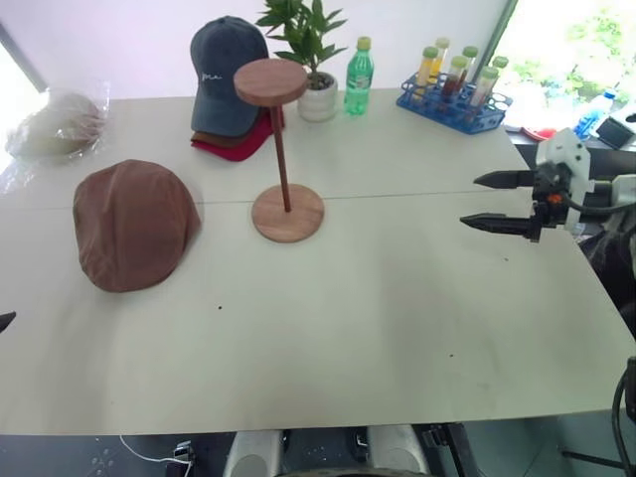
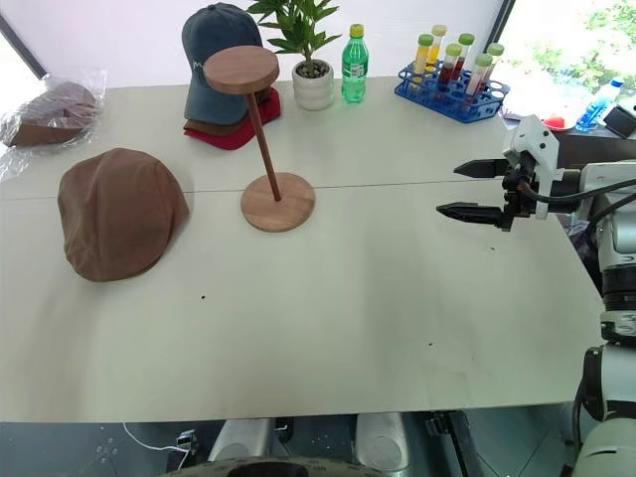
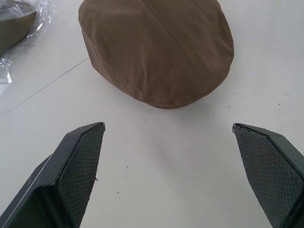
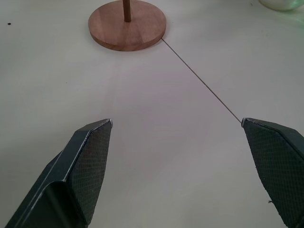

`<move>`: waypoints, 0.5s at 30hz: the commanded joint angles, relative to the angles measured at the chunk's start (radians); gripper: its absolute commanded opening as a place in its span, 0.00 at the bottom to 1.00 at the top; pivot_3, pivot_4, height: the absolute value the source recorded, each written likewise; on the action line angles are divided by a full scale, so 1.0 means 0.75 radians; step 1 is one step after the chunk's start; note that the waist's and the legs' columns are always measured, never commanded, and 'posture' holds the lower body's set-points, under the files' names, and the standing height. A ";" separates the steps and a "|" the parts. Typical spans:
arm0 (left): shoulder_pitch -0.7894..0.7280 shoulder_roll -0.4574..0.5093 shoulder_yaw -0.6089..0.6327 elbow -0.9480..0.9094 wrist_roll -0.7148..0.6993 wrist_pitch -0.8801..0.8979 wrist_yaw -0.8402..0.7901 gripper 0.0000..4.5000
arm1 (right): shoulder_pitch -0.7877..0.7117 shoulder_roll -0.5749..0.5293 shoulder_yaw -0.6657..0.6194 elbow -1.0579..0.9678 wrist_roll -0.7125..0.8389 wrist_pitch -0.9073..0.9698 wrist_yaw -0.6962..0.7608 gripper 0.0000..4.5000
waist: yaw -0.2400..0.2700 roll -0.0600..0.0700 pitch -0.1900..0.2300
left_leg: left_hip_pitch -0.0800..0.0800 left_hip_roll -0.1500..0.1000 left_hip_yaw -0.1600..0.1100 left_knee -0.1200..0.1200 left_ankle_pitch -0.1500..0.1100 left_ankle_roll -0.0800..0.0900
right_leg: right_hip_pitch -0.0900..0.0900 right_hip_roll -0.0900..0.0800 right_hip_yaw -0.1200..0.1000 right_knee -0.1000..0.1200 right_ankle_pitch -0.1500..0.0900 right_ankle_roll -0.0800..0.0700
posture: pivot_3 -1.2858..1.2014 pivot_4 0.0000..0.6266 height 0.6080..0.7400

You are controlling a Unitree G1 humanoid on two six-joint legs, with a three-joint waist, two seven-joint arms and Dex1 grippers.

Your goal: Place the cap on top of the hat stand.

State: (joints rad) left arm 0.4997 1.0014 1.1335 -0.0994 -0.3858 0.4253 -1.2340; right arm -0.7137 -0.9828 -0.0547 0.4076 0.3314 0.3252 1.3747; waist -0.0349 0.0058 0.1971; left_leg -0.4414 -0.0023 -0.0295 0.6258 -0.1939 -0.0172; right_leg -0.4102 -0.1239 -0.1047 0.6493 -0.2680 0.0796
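Cap not yet picked up; stand top bare.

The cap [image 1: 135, 224] lies flat on the tabletop [image 1: 397, 298] at the frame's left, well apart from the hat stand [image 1: 281, 149] at upper centre. The left tool [image 3: 168, 156] hovers near the cap, spread wide and empty; the right tool [image 1: 502, 201] hangs at the right edge, likewise wide and empty. Grasping, lifting and placing all remain.
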 commanded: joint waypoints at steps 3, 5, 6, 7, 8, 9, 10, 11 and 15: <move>-0.013 0.013 0.025 -0.006 0.005 -0.029 0.019 1.00 | -0.043 0.000 -0.038 -0.005 0.012 -0.022 0.003 0.99 | 0.000 0.000 0.000 | 0.000 0.002 0.001 0.001 0.000 0.000 | 0.000 0.001 0.001 0.000 0.000 0.000 | 0.52 0.24 1.00; -0.023 0.015 0.024 -0.003 -0.005 -0.015 0.026 1.00 | -0.039 0.000 -0.038 -0.011 0.013 -0.023 0.004 0.99 | 0.000 0.000 0.000 | 0.000 0.002 0.001 0.002 0.000 0.000 | 0.000 0.002 0.001 0.000 0.000 0.000 | 0.52 0.24 1.00; -0.025 0.016 0.025 -0.004 -0.005 -0.015 0.026 1.00 | -0.037 0.000 -0.039 -0.014 0.015 -0.022 0.006 0.99 | 0.000 0.000 0.000 | 0.000 0.002 0.001 0.002 0.000 0.000 | -0.001 0.002 0.002 0.000 0.000 0.000 | 0.52 0.24 1.00; -0.027 0.016 0.025 -0.006 -0.009 -0.012 0.024 1.00 | -0.035 0.000 -0.039 -0.018 0.016 -0.022 0.006 0.99 | 0.000 0.000 0.000 | 0.000 0.002 0.001 0.002 0.000 0.000 | -0.001 0.002 0.002 0.000 0.000 0.000 | 0.52 0.24 1.00; -0.030 0.017 0.026 -0.006 -0.011 -0.010 0.024 1.00 | -0.034 0.000 -0.039 -0.020 0.016 -0.020 0.005 0.99 | 0.000 0.000 0.000 | 0.000 0.003 0.002 0.002 0.000 0.000 | -0.001 0.002 0.003 0.000 0.000 -0.001 | 0.52 0.24 1.00; -0.032 0.018 0.027 -0.009 -0.013 -0.006 0.023 1.00 | -0.033 0.001 -0.040 -0.023 0.017 -0.019 0.004 0.99 | 0.000 0.000 0.000 | 0.000 0.002 0.002 0.002 0.000 0.000 | -0.001 0.002 0.003 0.000 0.002 -0.003 | 0.52 0.24 1.00; -0.034 0.019 0.027 -0.010 -0.013 -0.003 0.023 1.00 | -0.033 0.002 -0.041 -0.027 0.019 -0.016 0.003 0.99 | 0.000 0.000 0.000 | 0.000 0.002 0.003 0.002 0.000 0.000 | -0.001 0.002 0.003 0.000 0.002 -0.003 | 0.52 0.24 1.00; -0.036 0.020 0.026 -0.010 -0.013 -0.001 0.022 1.00 | -0.033 0.003 -0.041 -0.031 0.021 -0.012 0.002 0.99 | 0.000 0.000 0.000 | 0.000 0.003 0.003 0.002 0.000 0.000 | -0.002 0.002 0.004 0.000 0.002 -0.003 | 0.52 0.24 1.00; -0.054 0.026 0.018 -0.020 -0.023 0.024 0.025 1.00 | -0.050 0.007 -0.042 -0.041 0.032 0.024 -0.008 0.99 | 0.000 0.000 0.000 | 0.000 0.003 0.003 0.002 0.000 0.000 | -0.002 0.003 0.004 0.000 0.002 -0.003 | 0.52 0.24 1.00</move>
State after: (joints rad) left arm 0.4634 1.0019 1.1312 -0.0994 -0.3876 0.4344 -1.2189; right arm -0.7156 -0.9742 -0.0547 0.4057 0.3365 0.3336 1.3712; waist -0.0348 0.0057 0.1971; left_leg -0.4414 -0.0003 -0.0269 0.6273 -0.1940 -0.0174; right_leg -0.4115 -0.1218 -0.1014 0.6494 -0.2662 0.0769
